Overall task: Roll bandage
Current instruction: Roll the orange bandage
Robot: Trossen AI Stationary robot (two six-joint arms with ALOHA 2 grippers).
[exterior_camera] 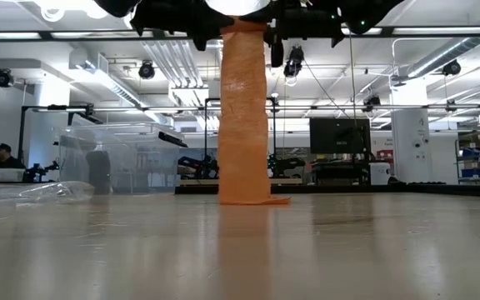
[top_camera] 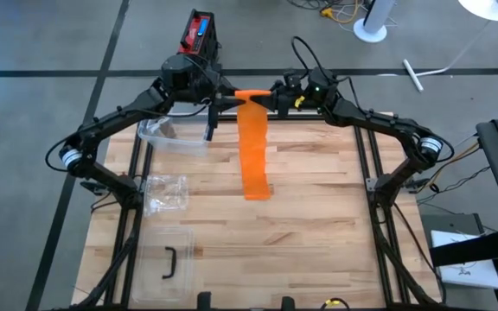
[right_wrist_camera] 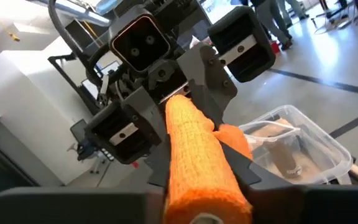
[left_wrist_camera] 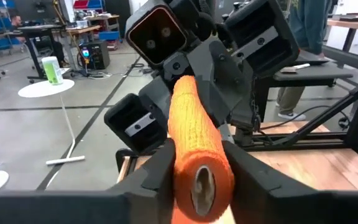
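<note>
Bandage: one orange bandage (top_camera: 253,151), its rolled end held up in the air above the far edge of the counter (top_camera: 318,225); the loose strip hangs straight down from the roll and its tail lies flat on the wood.
Left end effector: one (top_camera: 223,97), at the roll's left end, fingers (left_wrist_camera: 157,168) narrow and pressed against both sides of the roll; holding the bandage.
Right end effector: one (top_camera: 275,95), at the roll's right end, facing the left one, fingers narrow around the roll; holding the bandage.
Clear bins: one open clear bin (top_camera: 173,134) just left of the hanging strip, with pale items inside that I cannot identify.
Clear lid: one, with a dark handle (top_camera: 169,261), at the near left corner, well apart from the bandage.
Plastic bag: one crumpled clear bag (top_camera: 164,193), left of the bandage tail.
Writing: none readable.
</note>
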